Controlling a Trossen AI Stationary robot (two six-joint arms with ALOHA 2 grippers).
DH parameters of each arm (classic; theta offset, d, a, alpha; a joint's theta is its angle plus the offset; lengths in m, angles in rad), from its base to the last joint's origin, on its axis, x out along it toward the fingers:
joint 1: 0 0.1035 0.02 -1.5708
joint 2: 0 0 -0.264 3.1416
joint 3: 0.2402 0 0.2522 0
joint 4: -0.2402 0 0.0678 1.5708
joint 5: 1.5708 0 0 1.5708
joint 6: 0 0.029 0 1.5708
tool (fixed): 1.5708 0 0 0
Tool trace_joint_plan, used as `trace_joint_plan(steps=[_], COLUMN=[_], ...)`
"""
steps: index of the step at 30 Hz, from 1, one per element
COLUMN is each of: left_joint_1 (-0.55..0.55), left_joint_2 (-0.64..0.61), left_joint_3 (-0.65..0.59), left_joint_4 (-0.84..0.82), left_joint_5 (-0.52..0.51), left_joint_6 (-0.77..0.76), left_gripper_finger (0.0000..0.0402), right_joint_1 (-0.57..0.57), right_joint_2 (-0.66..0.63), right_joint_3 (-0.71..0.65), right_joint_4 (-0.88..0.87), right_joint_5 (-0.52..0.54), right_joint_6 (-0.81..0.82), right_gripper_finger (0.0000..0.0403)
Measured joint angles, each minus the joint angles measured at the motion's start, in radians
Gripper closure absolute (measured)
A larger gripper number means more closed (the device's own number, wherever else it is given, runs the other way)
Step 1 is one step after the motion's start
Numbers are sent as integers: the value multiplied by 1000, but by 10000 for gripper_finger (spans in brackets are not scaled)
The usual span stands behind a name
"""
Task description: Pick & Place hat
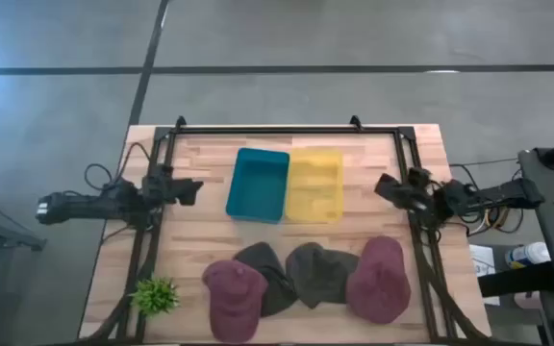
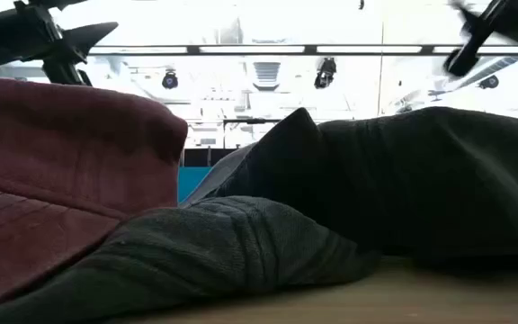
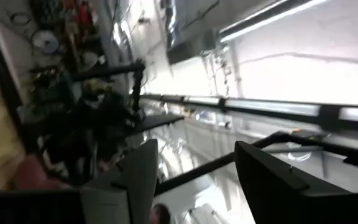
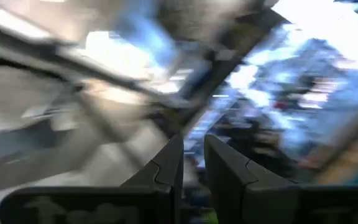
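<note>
Several caps lie in a row along the table's near edge in the high view: a maroon cap (image 1: 232,296), a dark grey cap (image 1: 269,273) partly overlapping it, a dark olive cap (image 1: 321,273) and a second maroon cap (image 1: 380,279). The low view shows the maroon cap (image 2: 57,180) and dark caps (image 2: 241,252) up close. My left gripper (image 1: 188,189) (image 3: 197,180) hangs open above the table's left side, left of the blue bin. My right gripper (image 1: 388,186) (image 4: 193,165) hangs slightly open above the right side, right of the yellow bin. Neither is near a cap.
A blue bin (image 1: 258,185) and a yellow bin (image 1: 315,185) stand side by side at the table's middle, toward the far edge. A small green plant (image 1: 156,295) stands at the near left corner. A black frame (image 1: 277,130) runs round the table.
</note>
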Motion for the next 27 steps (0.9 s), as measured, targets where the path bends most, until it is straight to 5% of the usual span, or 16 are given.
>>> trace_joint_plan(steps=[4, 10, 13, 20, 27], left_joint_1=[-41, -89, -98, -98, -98], left_joint_2=[89, 217, 272, 354, 386], left_joint_3=[9, 11, 11, 11, 11], left_joint_4=[-22, -28, -28, -30, -97], left_joint_5=[56, 146, 189, 287, 335], left_joint_6=[-21, -62, -63, -43, -29], left_gripper_finger=[195, 195, 195, 195, 195], right_joint_1=[1, -11, -19, -35, -99], right_joint_2=[113, 215, 247, 365, 536], right_joint_3=[9, 48, 110, 420, 561], right_joint_4=[6, -80, -398, -1309, -1554], right_joint_5=[-5, -159, -222, -208, -330], right_joint_6=[49, 224, 336, 244, 145], right_gripper_finger=[343, 349, 345, 344, 314])
